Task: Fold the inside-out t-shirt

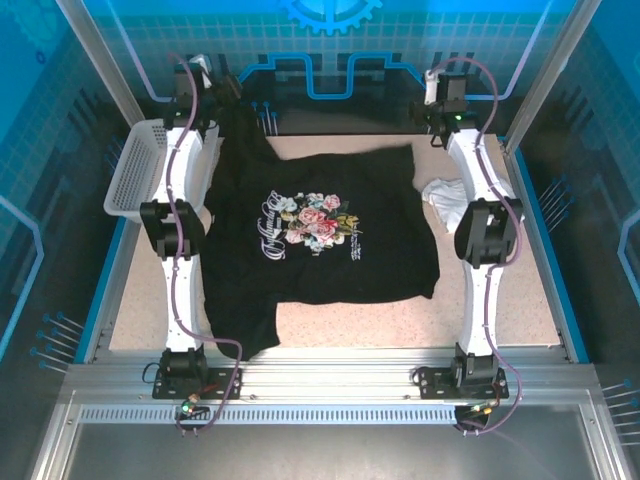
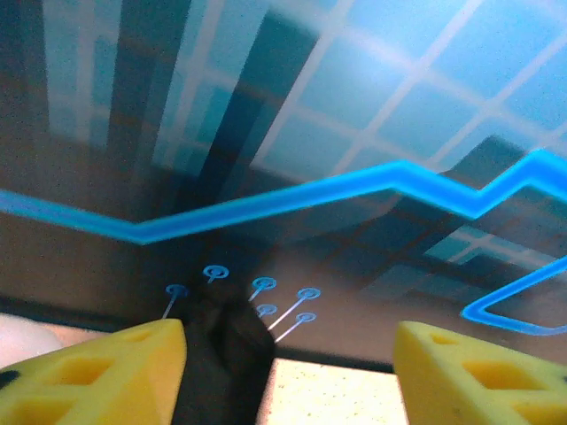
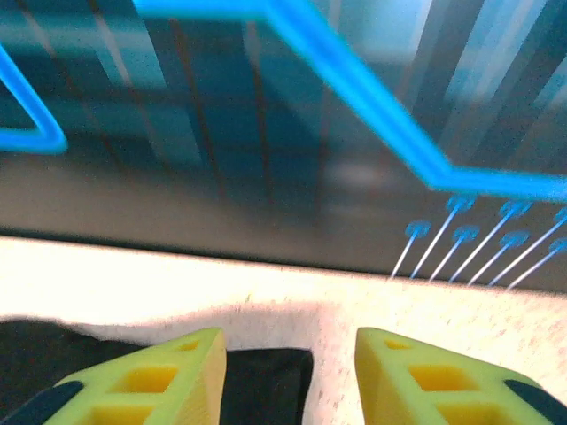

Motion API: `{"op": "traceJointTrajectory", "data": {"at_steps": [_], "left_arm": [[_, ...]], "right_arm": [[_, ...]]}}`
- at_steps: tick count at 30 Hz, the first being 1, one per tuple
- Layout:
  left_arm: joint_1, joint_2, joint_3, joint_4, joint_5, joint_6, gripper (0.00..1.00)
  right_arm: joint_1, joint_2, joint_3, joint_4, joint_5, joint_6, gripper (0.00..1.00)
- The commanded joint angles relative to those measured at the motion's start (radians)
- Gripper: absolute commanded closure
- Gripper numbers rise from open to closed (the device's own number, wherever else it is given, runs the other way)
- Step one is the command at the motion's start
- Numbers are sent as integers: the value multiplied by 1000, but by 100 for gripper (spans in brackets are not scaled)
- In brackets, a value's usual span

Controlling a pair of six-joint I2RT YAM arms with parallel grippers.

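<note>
While the large black short-sleeved cloth t-shirt point(image 1: 320, 250) lies spread at the centre of the desk point(image 1: 400, 320), the left end effector point(image 2: 288, 341) and right end effector point(image 3: 288, 354) hover open, empty, at its far corners; folding next probably needs fresh grips.

The t-shirt point(image 1: 320, 240) is showing soft, matt black cloth. The table point(image 1: 400, 320) under it is looking matt and finely speckled. The basket point(image 1: 135, 175) is appearing as white plastic lattice. The front rails point(image 1: 320, 385) are shining like brushed metal. The fingers point(image 2: 97, 372) of the left gripper point(image 2: 288, 354) are looking like matt yellow plastic.
</note>
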State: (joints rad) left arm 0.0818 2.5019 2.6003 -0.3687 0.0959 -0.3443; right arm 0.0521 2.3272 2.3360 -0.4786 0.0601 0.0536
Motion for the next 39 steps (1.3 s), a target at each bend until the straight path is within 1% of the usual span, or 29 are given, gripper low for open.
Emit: {"op": "traceJointTrajectory", "data": {"at_steps": [1, 2, 3, 5, 7, 9, 10, 11, 13, 14, 15, 16, 18, 19, 21, 23, 25, 26, 28, 29, 30, 31, 36, 39], "left_arm": [[-17, -214, -115, 14, -14, -28, 30], [-25, -279, -203, 12, -14, -27, 29], [-37, -368, -336, 27, -24, -38, 29], [-59, -562, -624, 94, -28, -95, 28], [-94, -770, -923, 167, -30, -178, 28], [-179, -973, -1218, 268, -58, -229, 28], [-225, -1057, -1356, 320, -86, -258, 27], [-257, -1111, -1463, 353, -71, -268, 27], [-319, -1214, -1616, 307, -38, -296, 27], [-349, -1252, -1674, 289, -27, -288, 27], [-386, -1301, -1738, 268, -41, -274, 27], [-419, -1340, -1790, 251, -67, -268, 27], [-463, -1381, -1851, 237, -81, -269, 26], [-484, -1381, -1865, 244, -78, -261, 26], [-558, -1336, -1870, 291, -53, -210, 27], [-647, -1250, -1853, 351, -13, -128, 27], [-740, -1158, -1829, 411, -10, -34, 27], [-784, -1116, -1823, 462, -14, 17, 27], [-849, -1032, -1819, 573, -9, 108, 27], [-874, -996, -1812, 617, 6, 151, 28], [-907, -951, -1807, 676, 11, 212, 29], [-938, -901, -1794, 721, 9, 282, 29], [-1037, -655, -1646, 842, 16, 551, 26], [-1071, -541, -1583, 909, -4, 640, 24]], "right_arm": [[12, -120, 33, -152, -49, 20, 54], [15, -169, -26, -174, -53, 22, 53], [20, -239, -131, -187, -50, 22, 53], [32, -396, -407, -193, -21, 55, 51], [42, -569, -717, -154, -12, 133, 51], [61, -738, -1020, -112, 16, 213, 51], [67, -805, -1134, -119, 32, 250, 50], [71, -861, -1221, -134, 32, 273, 50], [83, -960, -1373, -181, 36, 312, 49], [92, -995, -1429, -202, 54, 327, 49], [104, -1025, -1494, -209, 68, 345, 49], [108, -1043, -1542, -205, 76, 365, 49], [104, -1031, -1575, -196, 36, 397, 49], [105, -1019, -1580, -183, 28, 412, 49], [116, -981, -1581, -154, 28, 437, 49], [116, -925, -1570, -134, 17, 445, 49], [113, -864, -1553, -119, 2, 447, 52], [110, -836, -1543, -109, -8, 445, 56], [104, -802, -1519, -109, -32, 431, 82], [105, -806, -1505, -120, -39, 416, 90], [106, -822, -1490, -137, -45, 393, 95], [106, -846, -1474, -161, -57, 369, 97], [82, -905, -1374, -299, -200, 266, 99], [33, -919, -1361, -316, -307, 244, 99]]}}
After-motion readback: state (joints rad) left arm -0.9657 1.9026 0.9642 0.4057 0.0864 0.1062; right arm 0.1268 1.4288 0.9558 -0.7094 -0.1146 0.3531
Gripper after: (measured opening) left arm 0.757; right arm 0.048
